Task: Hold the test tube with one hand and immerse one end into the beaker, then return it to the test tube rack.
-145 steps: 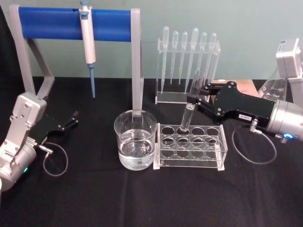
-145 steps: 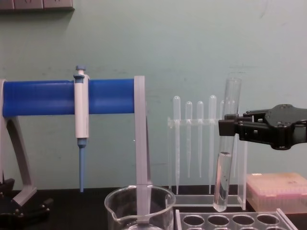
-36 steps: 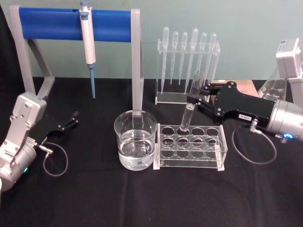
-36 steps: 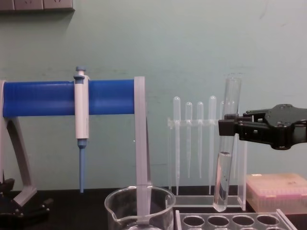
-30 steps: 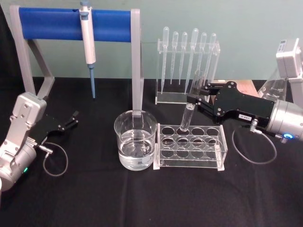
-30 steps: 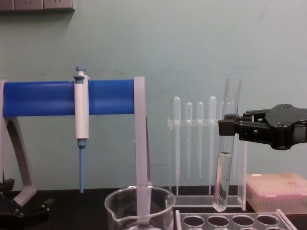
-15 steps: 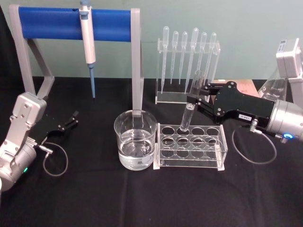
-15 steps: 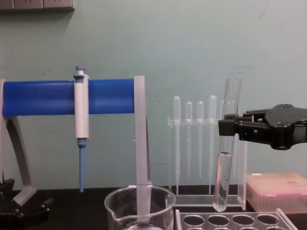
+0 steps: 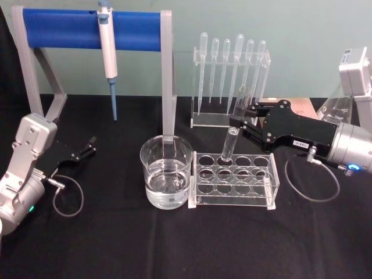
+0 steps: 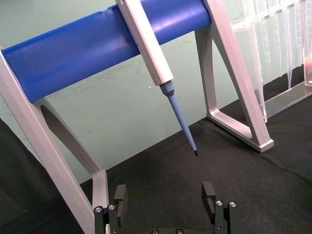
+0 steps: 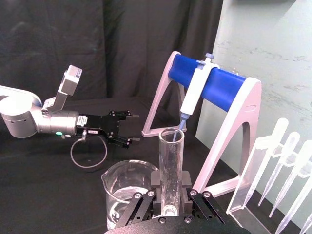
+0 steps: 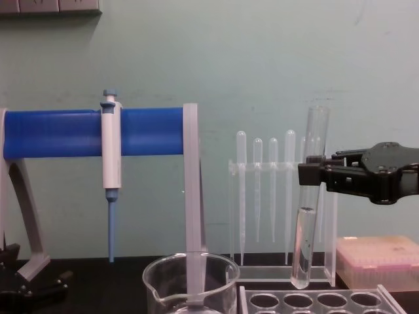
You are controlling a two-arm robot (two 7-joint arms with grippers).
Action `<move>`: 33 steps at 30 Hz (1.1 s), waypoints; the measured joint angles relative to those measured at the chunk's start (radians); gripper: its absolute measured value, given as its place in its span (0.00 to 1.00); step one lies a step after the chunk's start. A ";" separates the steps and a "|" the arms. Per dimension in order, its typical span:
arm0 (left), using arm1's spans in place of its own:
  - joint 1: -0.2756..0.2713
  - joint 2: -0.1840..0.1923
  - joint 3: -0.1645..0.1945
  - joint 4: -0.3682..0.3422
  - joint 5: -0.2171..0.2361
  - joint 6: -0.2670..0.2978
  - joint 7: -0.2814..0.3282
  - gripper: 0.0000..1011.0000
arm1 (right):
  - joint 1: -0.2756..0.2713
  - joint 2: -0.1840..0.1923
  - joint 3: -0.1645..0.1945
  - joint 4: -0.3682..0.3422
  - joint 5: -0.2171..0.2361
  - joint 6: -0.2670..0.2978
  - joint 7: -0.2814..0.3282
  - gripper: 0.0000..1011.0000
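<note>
Nothing has visibly shifted since the earlier frames: the right tool (image 9: 239,122) stays clamped on the upper half of the test tube (image 9: 231,139), holding it slightly tilted over the second hole from the left in the back row of the test tube rack (image 9: 234,181). In the chest view the tube's rounded bottom hangs just above the rack's top plate, apart from it or barely so. I judge the step to be the hold over the rack. Whether the dip is already done cannot be read from this. If it is still to come, the next move calls for a small lift and a carry to the robot's left over the beaker (image 9: 166,173), then a straight descent into the water. The beaker stands just beside the rack's left end. If the dip is done, the tube only needs lowering into that hole. Just behind the beaker stands the grey leg of the blue stand (image 9: 64,28), which carries the pipettor (image 9: 107,52); the carry should keep clear of that leg. The pipettes (image 9: 229,64) stand close behind the right tool. The left tool (image 9: 87,146) is parked well off to the left above the worktop (image 9: 186,250), its fingers apart.
</note>
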 joint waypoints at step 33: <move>0.000 0.000 0.000 0.000 0.000 0.000 0.000 0.99 | 0.000 0.000 0.000 0.000 0.000 0.000 0.000 0.22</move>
